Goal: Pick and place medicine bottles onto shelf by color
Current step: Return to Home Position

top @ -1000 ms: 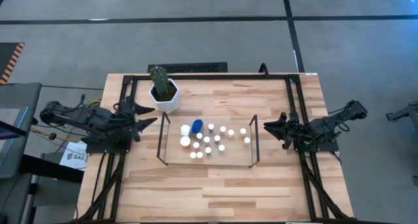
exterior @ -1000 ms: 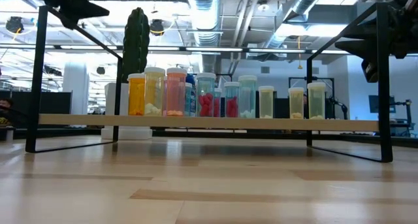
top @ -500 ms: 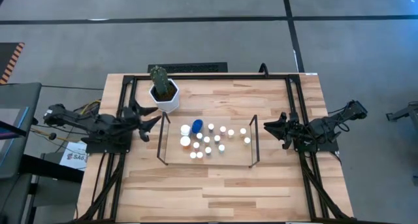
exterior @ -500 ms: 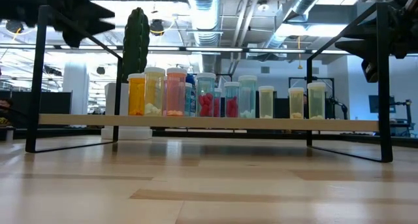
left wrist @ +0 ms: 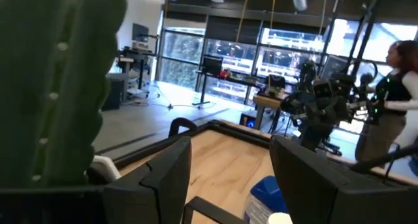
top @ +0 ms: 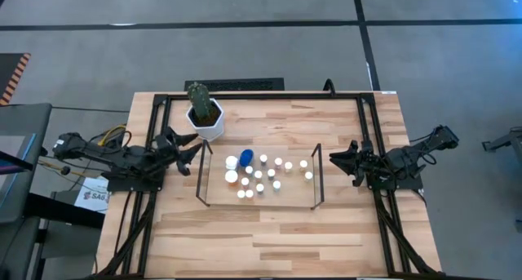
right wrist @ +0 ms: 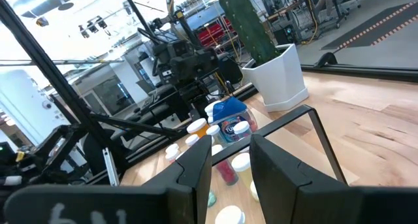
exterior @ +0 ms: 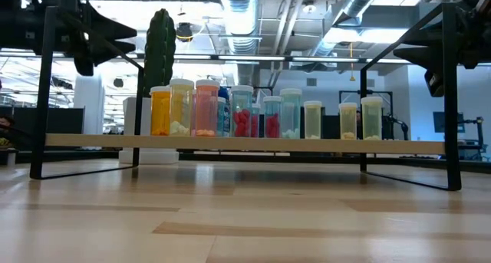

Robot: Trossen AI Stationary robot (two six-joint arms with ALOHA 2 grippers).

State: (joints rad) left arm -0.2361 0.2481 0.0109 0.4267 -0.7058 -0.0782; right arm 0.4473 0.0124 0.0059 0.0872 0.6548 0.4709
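**On the shelf: every bottle in view, both arms off to the sides**

Beside the shelf (top: 294, 195), at the end nearest the cactus pot (top: 205, 118), the left pincer (top: 192, 151) hangs just outside the upright panel. It is about half open and has nothing in it; the left wrist view shows only air between its fingers.

The right pincer (top: 334, 161) sits just outside the opposite end panel. It is parted a little, also with nothing in it.

- Bottles (top: 259, 174): all clustered on the shelf between the two end panels. The blue-capped bottle (top: 246, 157) is at the cactus-pot end.
- The low view shows them standing upright in a row. Orange, yellow and pink are at the cactus-pot end, red is mid-shelf, and pale ones run toward the far end.
- Counter (top: 269, 239): I see no bottle on it off the shelf.

My read is that pick-and-place is done and the colour grouping looks sensible, though the back rows are partly hidden in the low view. What's left is parking the arms. Neither pincer carries anything, so the risk is low; just keep the left arm away from the cactus.
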